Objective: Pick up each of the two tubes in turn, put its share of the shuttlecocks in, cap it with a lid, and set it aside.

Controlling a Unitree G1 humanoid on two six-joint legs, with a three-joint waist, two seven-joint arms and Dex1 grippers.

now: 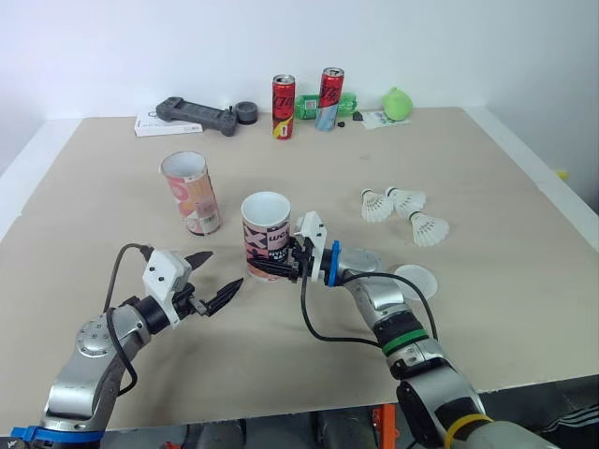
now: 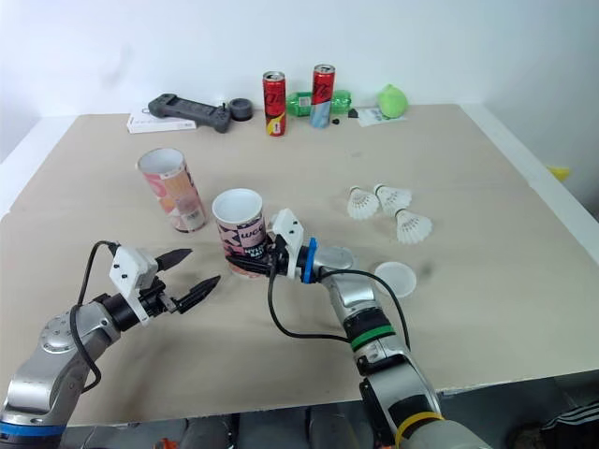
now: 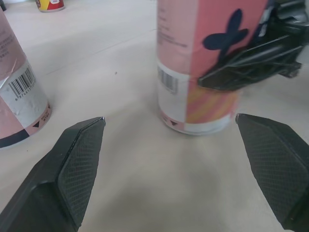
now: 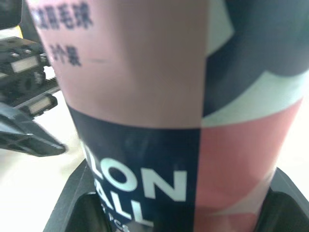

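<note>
Stretching out below a white wall, a beige tabletop (image 1: 505, 206) is carrying everything. Nearest, the left gripper (image 1: 223, 268) is hovering just above the surface with its two black fingers spread wide and holding nothing, pointing toward the near tube. That pink and dark blue cardboard tube with an open white-rimmed mouth (image 1: 266, 224) is standing upright near the middle of the table, and the right gripper (image 1: 270, 267) is clamping its lower part from the robot's right, one finger on each side of the tube. Just right of that arm, a white round plastic lid (image 1: 416, 281) is lying flat on the table. Slightly farther back and to the left, a second pink and white cardboard tube (image 1: 190, 192) is standing, leaning a little, also uncapped and apart from both grippers. Over on the right, three white feathered shuttlecocks (image 1: 407, 210) are lying on their sides in a loose cluster, well apart from either tube. Along the far edge, two red drink cans (image 1: 283, 106) are standing beside a green plastic bottle (image 1: 309, 106) and a green ball-like object (image 1: 398, 103), while a black handheld controller (image 1: 197, 114) is resting partly over a flat white box (image 1: 150, 127) to the left.
</note>
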